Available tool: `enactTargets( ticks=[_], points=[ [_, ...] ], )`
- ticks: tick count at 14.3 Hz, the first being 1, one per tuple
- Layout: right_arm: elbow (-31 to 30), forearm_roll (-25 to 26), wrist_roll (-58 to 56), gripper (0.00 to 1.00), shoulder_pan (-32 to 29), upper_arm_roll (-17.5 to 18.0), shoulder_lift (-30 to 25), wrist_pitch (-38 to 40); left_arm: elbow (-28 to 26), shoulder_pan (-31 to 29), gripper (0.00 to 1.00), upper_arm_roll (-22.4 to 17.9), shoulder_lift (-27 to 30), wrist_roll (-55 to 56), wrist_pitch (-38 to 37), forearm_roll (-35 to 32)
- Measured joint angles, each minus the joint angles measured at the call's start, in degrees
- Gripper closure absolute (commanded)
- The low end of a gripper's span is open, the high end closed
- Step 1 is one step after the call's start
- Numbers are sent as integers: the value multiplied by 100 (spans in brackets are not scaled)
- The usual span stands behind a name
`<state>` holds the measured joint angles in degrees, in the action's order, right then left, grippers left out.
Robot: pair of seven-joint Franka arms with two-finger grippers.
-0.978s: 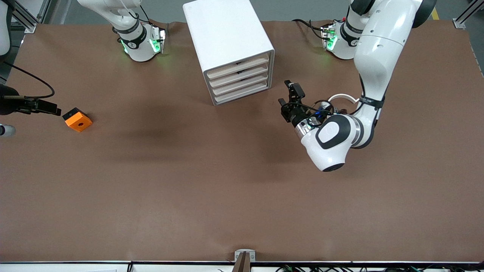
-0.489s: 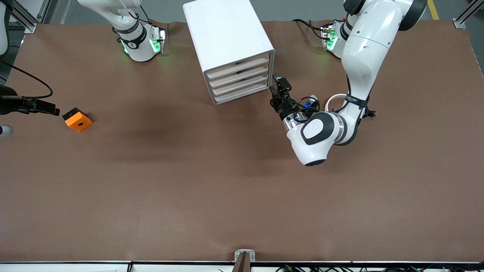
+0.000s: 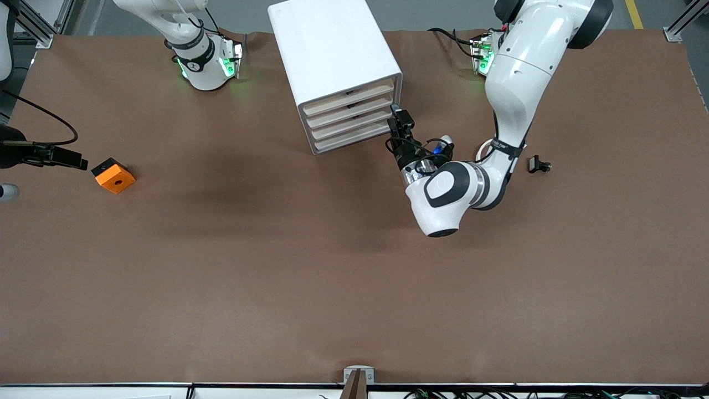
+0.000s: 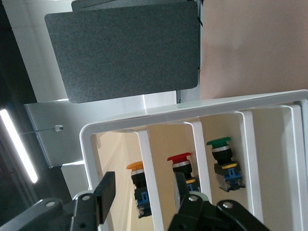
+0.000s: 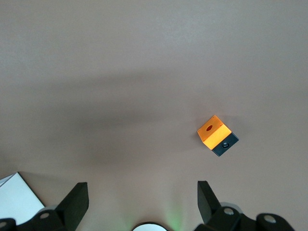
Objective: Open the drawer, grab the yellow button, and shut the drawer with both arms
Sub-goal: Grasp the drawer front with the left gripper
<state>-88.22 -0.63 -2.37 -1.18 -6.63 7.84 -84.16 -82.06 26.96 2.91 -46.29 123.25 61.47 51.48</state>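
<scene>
The white cabinet (image 3: pixel 332 44) stands at the robots' edge of the table, its four beige drawers open at the front. My left gripper (image 3: pixel 400 119) is right in front of them at the left arm's end, fingers open and empty. In the left wrist view the open left gripper (image 4: pixel 143 183) frames the orange-yellow button (image 4: pixel 136 174), which stands inside the top drawer (image 4: pixel 115 154) (image 3: pixel 352 98). My right gripper (image 5: pixel 142 185) is open and empty high over the table and shows at the left edge of the front view.
A red-capped button (image 4: pixel 179 161) and a green-capped one (image 4: pixel 220 147) stand in the two drawers below. An orange cube with a hole (image 3: pixel 113 175) (image 5: pixel 216 134) lies toward the right arm's end. A small black clip (image 3: pixel 538 164) lies beside the left arm.
My left arm has swung toward the cabinet, bringing its open gripper up to the drawers. The black clip it covered now shows. The cube has not moved.
</scene>
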Motion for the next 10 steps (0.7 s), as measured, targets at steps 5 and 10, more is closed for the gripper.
enactTargets(
  ticks=[5, 10],
  points=[
    [0, -2, 9, 0, 1, 11, 0, 0, -138, 279, 49, 1, -4, 11, -17, 58],
    [0, -4, 14, 0, 1, 14, 0, 1, -330, 488, 52, 2, -4, 23, -30, 87]
  ],
)
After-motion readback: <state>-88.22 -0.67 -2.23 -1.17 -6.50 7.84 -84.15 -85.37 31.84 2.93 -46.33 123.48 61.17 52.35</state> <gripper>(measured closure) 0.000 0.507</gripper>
